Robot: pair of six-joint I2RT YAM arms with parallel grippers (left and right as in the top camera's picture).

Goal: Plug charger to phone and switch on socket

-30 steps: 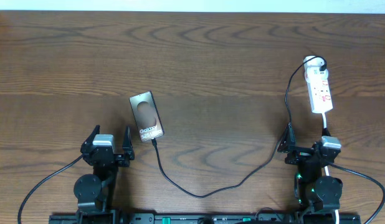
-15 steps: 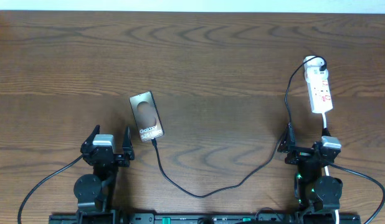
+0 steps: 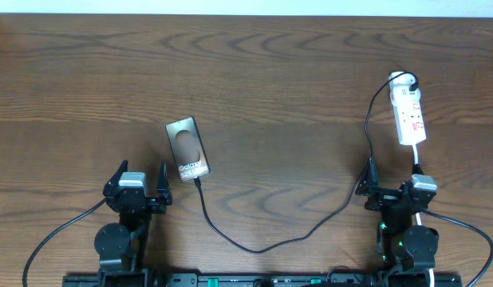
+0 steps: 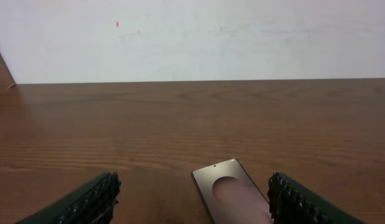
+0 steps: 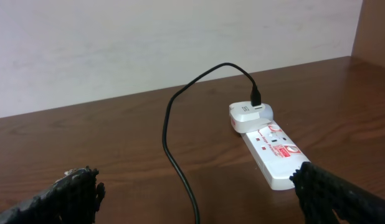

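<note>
Charger point(image 3: 258, 250): sags in a loose black curve toward 6 o'clock of the wooden table point(image 3: 246, 64), tip meeting the near short edge of the phone point(image 3: 187, 149), white adapter point(image 3: 399, 79) seated in the far end of the socket point(image 3: 411, 118). Phone lying flat at 9 o'clock, lettering up. Socket lying at 2 o'clock. Left gripper point(image 3: 140, 171): sits at 8 o'clock, jaws well apart, holding nothing. Right gripper point(image 3: 392, 174): sits at 4 o'clock, spread wide, empty.

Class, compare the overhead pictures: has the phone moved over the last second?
No. The phone lies at the same spot and tilt, equally far left of the power strip.
</note>
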